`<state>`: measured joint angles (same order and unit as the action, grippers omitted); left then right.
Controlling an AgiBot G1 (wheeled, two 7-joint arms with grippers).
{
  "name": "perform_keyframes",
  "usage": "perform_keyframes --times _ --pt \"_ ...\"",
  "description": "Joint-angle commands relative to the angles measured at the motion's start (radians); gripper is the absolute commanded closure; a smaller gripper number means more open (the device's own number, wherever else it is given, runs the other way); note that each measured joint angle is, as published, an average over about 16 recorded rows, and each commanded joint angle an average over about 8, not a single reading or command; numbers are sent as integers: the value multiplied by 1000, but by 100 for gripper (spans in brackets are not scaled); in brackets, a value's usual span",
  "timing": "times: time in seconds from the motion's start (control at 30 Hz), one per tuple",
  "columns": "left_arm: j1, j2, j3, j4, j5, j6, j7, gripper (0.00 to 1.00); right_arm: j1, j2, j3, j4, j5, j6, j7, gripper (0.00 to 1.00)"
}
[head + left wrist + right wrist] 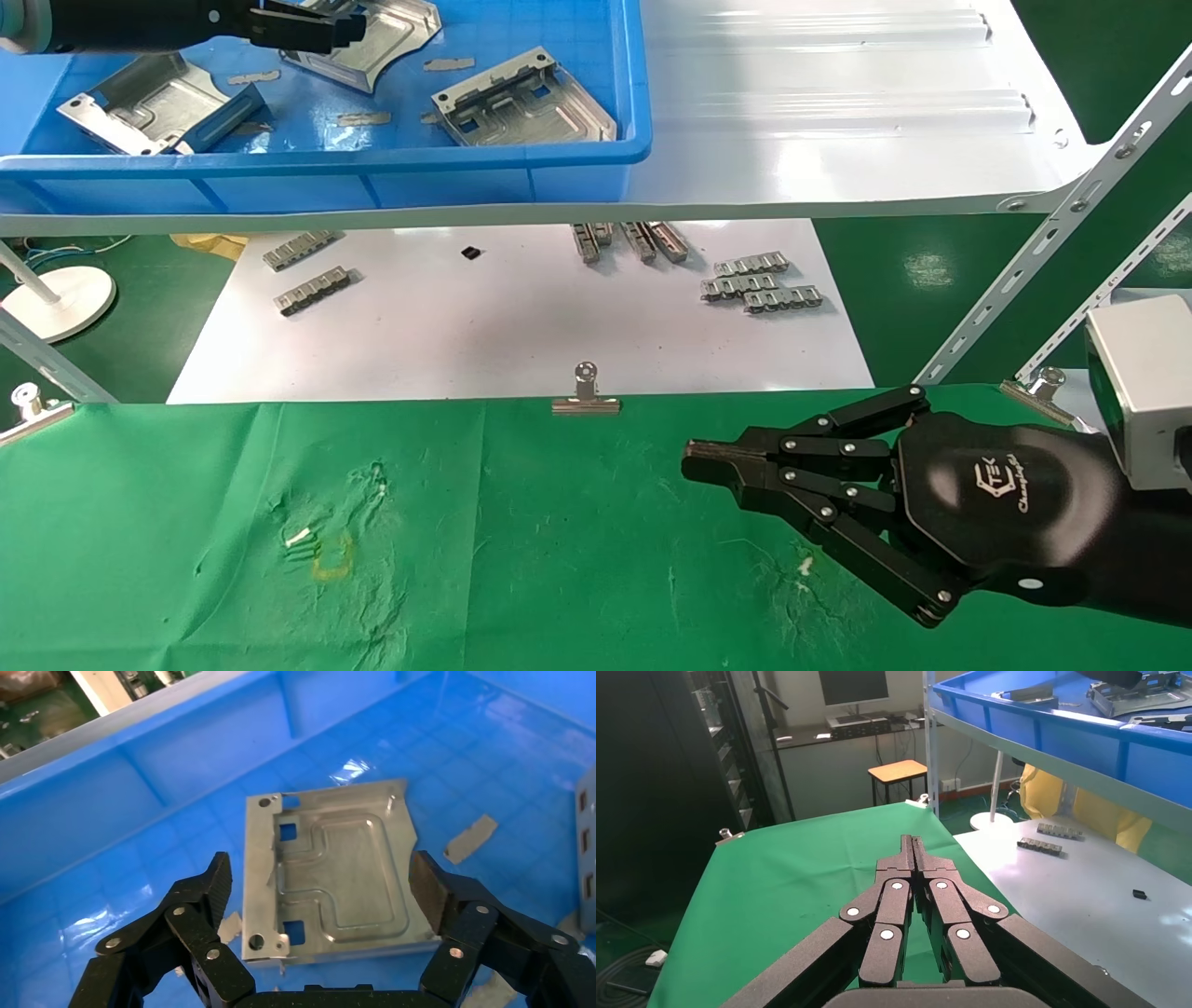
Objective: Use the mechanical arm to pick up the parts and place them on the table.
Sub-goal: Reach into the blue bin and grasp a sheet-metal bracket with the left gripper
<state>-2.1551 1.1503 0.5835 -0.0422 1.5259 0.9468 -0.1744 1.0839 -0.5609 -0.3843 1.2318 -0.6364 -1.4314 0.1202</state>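
Three silver-grey plates lie in a blue bin on the white shelf: one at the left, one in the middle, one at the right. My left gripper reaches into the bin over the middle plate. In the left wrist view the gripper is open, with its fingers on either side of that plate, which lies flat on the bin floor. My right gripper is shut and empty, high over the green table; its own wrist view shows it too.
Small grey scraps lie on the bin floor. Below the shelf, a white board carries grey link strips. Metal clips pin the green fabric's far edge. Slanted shelf struts stand at the right.
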Motion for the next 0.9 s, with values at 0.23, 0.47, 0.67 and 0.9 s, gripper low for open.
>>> perform_keyframes --times 0.23,0.47,0.67,0.9 --pt "9 4 -6 25 -9 -41 5 100 0 0 0 0 0 0 0 100" --pt "22 11 -11 30 -15 -74 19 100 0 0 0 0 0 0 0 100" --pt "29 17 -14 37 -18 -115 20 100 0 0 0 0 0 0 0 100" --pt "35 22 -18 43 -24 -159 15 100 0 0 0 0 0 0 0 67"
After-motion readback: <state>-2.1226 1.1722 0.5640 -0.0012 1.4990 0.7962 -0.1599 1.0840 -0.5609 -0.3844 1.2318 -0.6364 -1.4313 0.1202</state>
